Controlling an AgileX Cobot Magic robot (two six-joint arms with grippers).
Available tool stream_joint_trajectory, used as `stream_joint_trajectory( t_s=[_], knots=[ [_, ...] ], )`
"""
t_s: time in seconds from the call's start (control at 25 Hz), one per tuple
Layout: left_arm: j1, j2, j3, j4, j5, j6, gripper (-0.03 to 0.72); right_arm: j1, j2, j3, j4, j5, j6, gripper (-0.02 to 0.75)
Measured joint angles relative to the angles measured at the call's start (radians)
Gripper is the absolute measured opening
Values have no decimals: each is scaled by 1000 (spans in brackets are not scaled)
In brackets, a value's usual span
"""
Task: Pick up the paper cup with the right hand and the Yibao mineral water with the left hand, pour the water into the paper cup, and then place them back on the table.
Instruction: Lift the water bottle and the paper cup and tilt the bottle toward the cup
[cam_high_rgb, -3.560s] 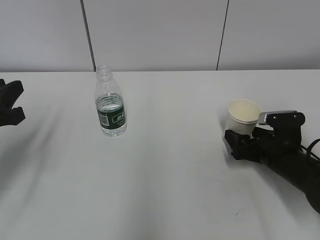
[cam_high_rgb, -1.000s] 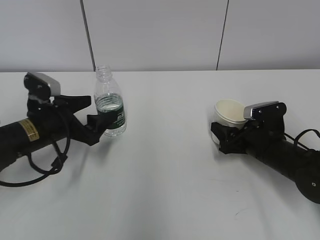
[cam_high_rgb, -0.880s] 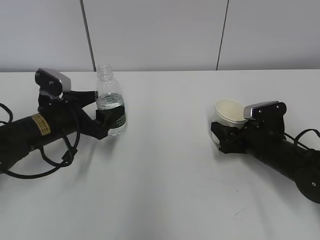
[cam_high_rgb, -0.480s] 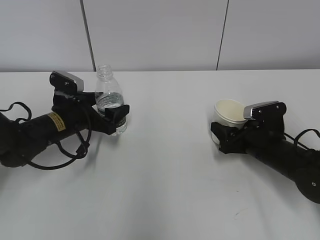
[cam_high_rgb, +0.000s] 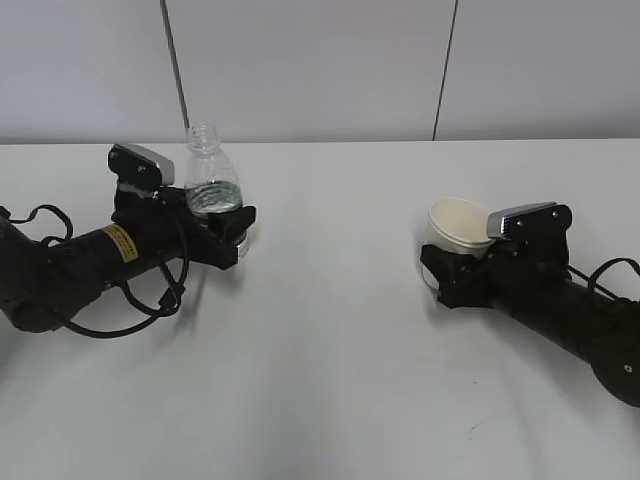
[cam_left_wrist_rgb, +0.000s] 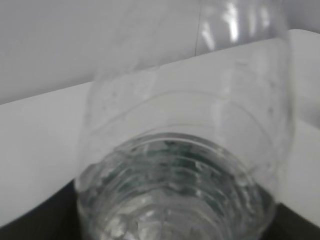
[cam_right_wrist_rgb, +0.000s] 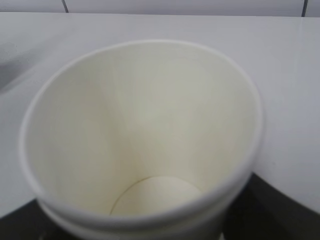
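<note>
The Yibao mineral water (cam_high_rgb: 211, 187) is a clear uncapped bottle at the left of the table (cam_high_rgb: 330, 390). My left hand's gripper (cam_high_rgb: 228, 232) is shut around its lower body and hides most of the green label. The bottle leans slightly left. In the left wrist view the bottle (cam_left_wrist_rgb: 185, 150) fills the frame, with water inside. The paper cup (cam_high_rgb: 457, 222) is at the right, tilted slightly right. My right hand's gripper (cam_high_rgb: 450, 272) is shut on its lower half. The right wrist view looks into the empty cream cup (cam_right_wrist_rgb: 145, 125), with dark fingers (cam_right_wrist_rgb: 272, 212) beside it.
A grey panelled wall (cam_high_rgb: 320, 70) runs behind the table's far edge. Black cables (cam_high_rgb: 140, 310) loop beside the left arm. The two arms lie low over the tabletop, with bare white surface between them.
My left gripper reached the bottle from the left and shut around its lower body; the bottle has shifted slightly up and left. The right gripper closed on the cup, and both shifted slightly left.
</note>
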Motion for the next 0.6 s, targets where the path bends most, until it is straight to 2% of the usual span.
stream_joint_trajectory(
  t_s=[0.04,0.16,0.36,0.6],
  knots=[
    [0,0,0,4,0,0,417,0,0,0,-10,0,0,498],
    [0,0,-1,25,0,0,368,0,0,-4,-67,0,0,498],
    [0,-11,-1,54,19,0,359,0,0,-30,-206,0,9,497],
    [0,-82,-1,135,152,0,356,7,0,-70,-321,0,68,497]
  ],
)
